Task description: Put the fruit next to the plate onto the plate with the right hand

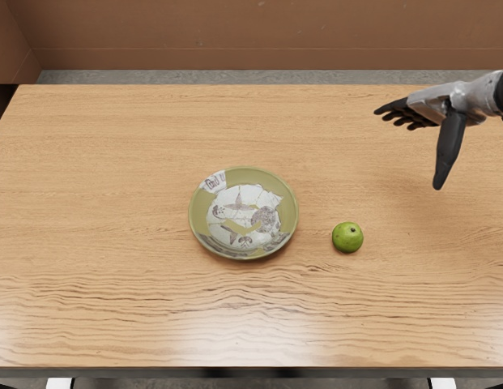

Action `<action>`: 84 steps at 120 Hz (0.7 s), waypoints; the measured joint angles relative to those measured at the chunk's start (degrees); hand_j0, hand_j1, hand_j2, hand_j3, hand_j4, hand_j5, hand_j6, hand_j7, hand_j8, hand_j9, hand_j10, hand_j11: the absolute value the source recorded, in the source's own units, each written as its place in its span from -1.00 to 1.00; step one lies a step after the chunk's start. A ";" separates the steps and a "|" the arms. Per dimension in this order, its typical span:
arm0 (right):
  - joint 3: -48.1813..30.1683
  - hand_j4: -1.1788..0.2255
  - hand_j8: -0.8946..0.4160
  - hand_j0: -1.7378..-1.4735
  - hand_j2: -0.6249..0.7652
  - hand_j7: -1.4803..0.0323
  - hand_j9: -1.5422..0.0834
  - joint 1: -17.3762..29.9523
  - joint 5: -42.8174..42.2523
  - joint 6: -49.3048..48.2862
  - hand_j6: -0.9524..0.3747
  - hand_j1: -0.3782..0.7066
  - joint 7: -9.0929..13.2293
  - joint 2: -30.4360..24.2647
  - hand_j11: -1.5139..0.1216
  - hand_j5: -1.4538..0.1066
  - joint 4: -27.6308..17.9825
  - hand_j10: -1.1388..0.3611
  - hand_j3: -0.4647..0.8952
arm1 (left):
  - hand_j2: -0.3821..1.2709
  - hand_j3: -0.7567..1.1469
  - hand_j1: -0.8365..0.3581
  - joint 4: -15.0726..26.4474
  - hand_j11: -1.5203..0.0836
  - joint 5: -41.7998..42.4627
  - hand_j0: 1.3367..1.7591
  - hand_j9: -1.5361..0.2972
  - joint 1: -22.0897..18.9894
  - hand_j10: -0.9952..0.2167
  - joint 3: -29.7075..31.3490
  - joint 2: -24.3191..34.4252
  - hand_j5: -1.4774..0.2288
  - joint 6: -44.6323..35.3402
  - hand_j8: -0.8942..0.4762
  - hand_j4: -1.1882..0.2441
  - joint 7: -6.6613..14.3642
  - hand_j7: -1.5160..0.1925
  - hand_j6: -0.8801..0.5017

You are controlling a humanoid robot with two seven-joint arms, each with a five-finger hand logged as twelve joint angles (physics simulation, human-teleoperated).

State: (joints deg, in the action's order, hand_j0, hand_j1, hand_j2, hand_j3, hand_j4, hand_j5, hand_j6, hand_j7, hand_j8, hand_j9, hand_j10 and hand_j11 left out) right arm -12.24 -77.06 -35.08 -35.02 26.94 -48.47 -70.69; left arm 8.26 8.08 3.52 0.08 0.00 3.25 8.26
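In the head view, my right hand [433, 109] hangs above the far right part of the light wooden tabletop [113, 162], its arm coming in from the right edge. The dark fingers [401, 113] are stretched out and slightly spread, pointing left. The thumb hangs downward, and the hand holds nothing. The left arm does not show here.

The small round green fruit [347, 237] sits on the tabletop on the right of the olive-rimmed round ceramic plate with a patterned centre [198, 212]. It is near the plate, with bare wood between them. From my hand the fruit lies down and to the left in the picture, nearer the table's front edge and toward the plate, and the two are well apart. The fruit is on the right hand's side of the plate, with nothing between hand and fruit.

It looks close to a ball, so I judge no long axis matters for the grasp. I would need to bring the hand forward, inward and down over it.
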 joint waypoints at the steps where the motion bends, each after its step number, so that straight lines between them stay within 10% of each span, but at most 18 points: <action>1: 0.00 0.67 0.36 -0.40 -0.10 0.96 0.90 -0.01 0.01 0.00 0.43 -0.95 0.00 -0.02 0.85 0.86 -0.01 0.51 -0.32 | -0.53 -0.21 0.94 0.00 0.86 0.00 0.52 0.65 0.00 0.61 0.00 0.00 0.70 0.00 0.28 0.63 0.00 0.74 0.24; 41: -0.57 0.67 0.36 -0.40 -0.10 0.96 0.90 -2.11 -0.03 0.00 0.43 -0.95 2.46 -0.11 0.85 0.86 -4.30 0.51 -0.32 | -0.53 -0.21 0.95 0.00 0.86 0.00 0.52 0.65 0.00 0.61 0.00 0.00 0.70 0.00 0.28 0.63 0.01 0.74 0.24; 84: -7.27 0.67 0.36 -0.40 -0.10 0.96 0.90 -3.51 -5.56 0.01 0.43 -0.95 7.89 0.94 0.85 0.86 -20.37 0.52 -0.32 | -0.53 -0.21 0.95 0.00 0.86 0.00 0.52 0.65 0.00 0.61 0.00 0.00 0.70 0.00 0.28 0.63 0.00 0.74 0.24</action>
State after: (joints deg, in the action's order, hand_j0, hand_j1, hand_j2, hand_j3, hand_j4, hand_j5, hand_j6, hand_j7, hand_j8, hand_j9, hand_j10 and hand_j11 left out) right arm -19.51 -80.58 -40.64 -35.01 34.82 -47.53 -91.05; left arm 8.26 8.09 3.52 0.08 0.00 3.25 8.26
